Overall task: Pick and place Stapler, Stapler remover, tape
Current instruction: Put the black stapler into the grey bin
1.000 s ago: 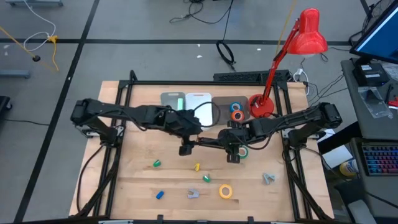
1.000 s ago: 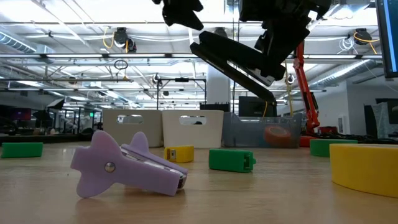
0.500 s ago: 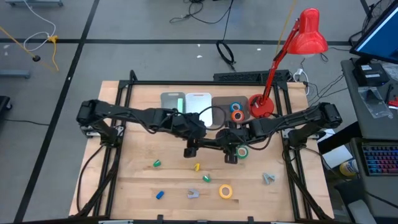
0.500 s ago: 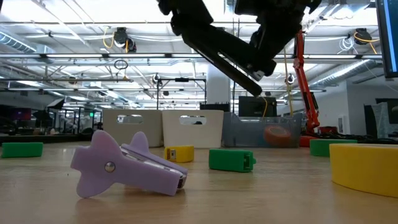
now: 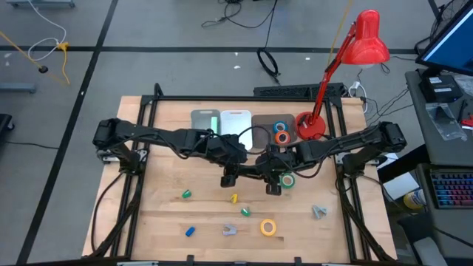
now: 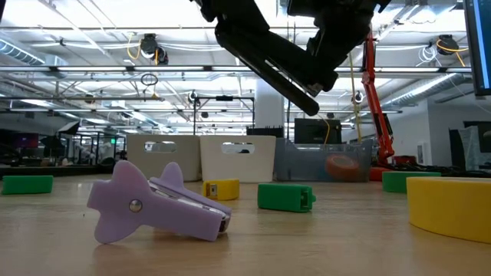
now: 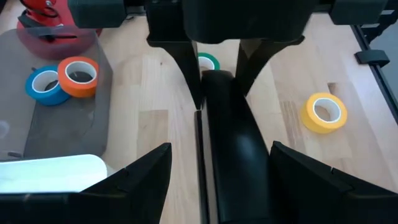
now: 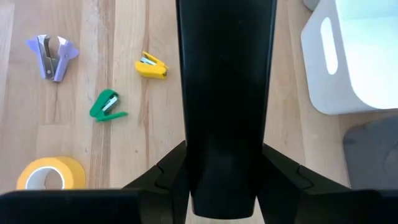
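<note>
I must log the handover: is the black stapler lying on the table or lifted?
Lifted. In the low view the black stapler hangs tilted, high above the table, held by the right tool.

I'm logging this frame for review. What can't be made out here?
- Green tape: high view, partly under the right arm; left wrist view, behind the stapler.
- White bin contents: low view, wall hides them.
- Yellow tape: low view, cut by the edge.

Both arms reach inward above mid-desk; the right claw [image 5: 274, 186] grips a black stapler, the left claw [image 5: 230, 178] spread wide at its other end.
</note>
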Tool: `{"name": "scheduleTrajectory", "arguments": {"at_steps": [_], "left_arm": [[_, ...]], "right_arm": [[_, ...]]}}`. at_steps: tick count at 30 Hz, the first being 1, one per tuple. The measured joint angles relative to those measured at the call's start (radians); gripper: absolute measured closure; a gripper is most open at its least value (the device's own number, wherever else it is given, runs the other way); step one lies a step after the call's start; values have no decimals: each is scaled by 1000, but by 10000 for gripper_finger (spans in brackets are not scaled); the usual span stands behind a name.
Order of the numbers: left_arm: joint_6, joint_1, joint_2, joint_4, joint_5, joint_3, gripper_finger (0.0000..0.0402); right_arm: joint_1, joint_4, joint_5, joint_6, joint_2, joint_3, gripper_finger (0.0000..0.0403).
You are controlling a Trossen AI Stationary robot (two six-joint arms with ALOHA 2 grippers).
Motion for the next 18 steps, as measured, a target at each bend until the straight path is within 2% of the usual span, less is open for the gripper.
{"name": "scheduleTrajectory", "arguments": {"at_steps": [18], "left_arm": [[-11, 7, 0, -26, 5, 0, 132]], "right_arm": [[0, 14, 0, 0, 0, 0, 274]]}}
